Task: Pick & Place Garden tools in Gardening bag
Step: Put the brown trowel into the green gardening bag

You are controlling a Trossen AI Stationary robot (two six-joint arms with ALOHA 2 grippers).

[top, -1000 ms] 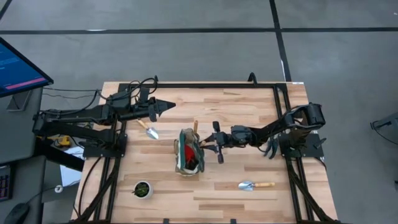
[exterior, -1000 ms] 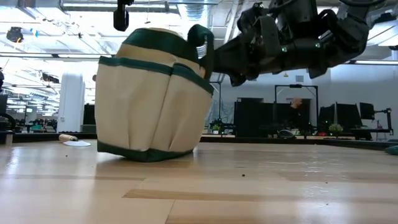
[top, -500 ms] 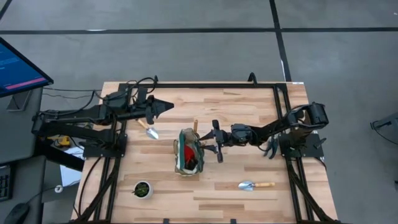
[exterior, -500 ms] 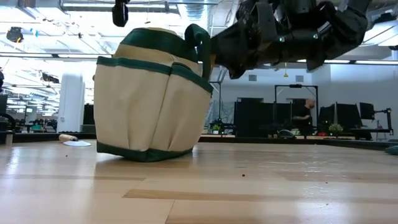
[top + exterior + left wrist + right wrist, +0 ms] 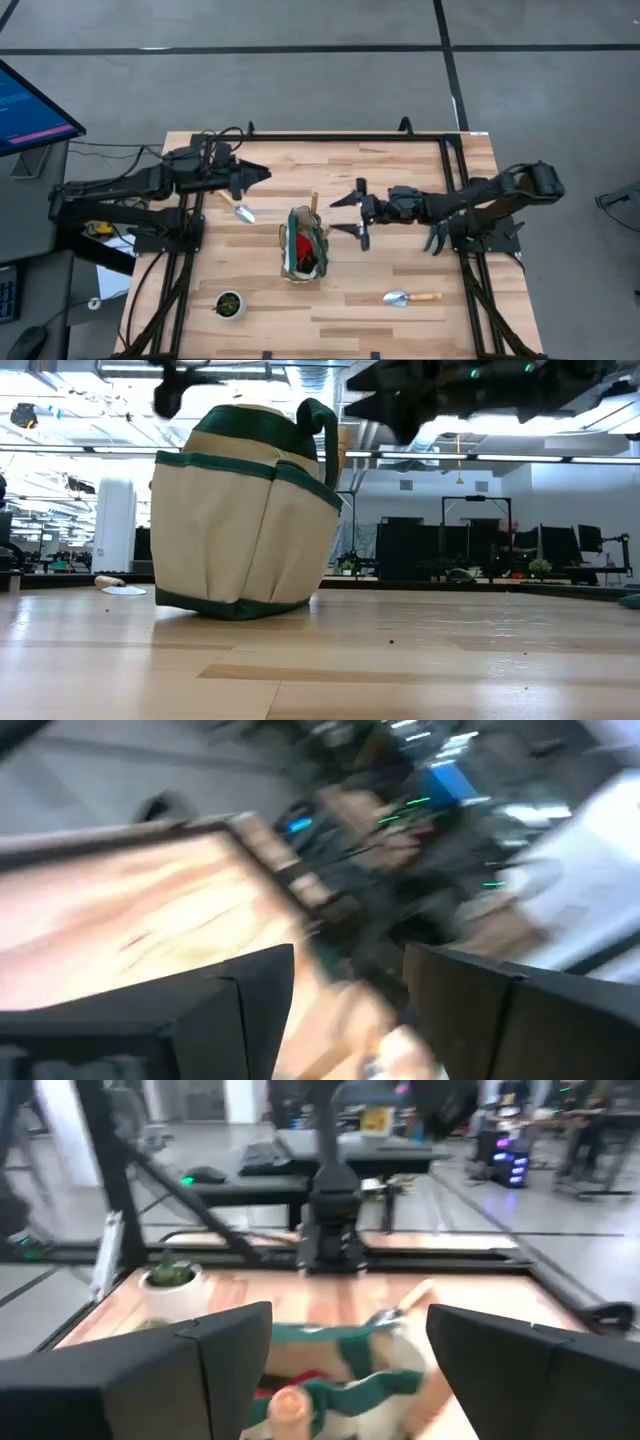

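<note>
The gardening bag (image 5: 303, 256) stands upright on its base at the table's middle, also in the low view (image 5: 240, 510). A red-and-black item (image 5: 304, 243) and a wooden handle (image 5: 313, 204) stick out of it. One trowel (image 5: 238, 209) lies flat to the bag's far left. Another trowel (image 5: 410, 297) lies flat near the front right. My right gripper (image 5: 342, 215) hangs open just right of the bag, above the table, fingers wide apart (image 5: 348, 1335). My left gripper (image 5: 264, 175) hovers open (image 5: 350, 1010) over the far left, beyond the first trowel.
A small round white pot with green (image 5: 229, 305) stands near the front left corner. A black frame (image 5: 330, 137) runs along the table's far edge and sides. Bare wood lies between the bag and the front right trowel.
My right gripper has opened, drawn back from the bag's green handle toward the table's right edge and risen. My left gripper has pulled back a little toward the table's left edge. The bag stands where it was.
</note>
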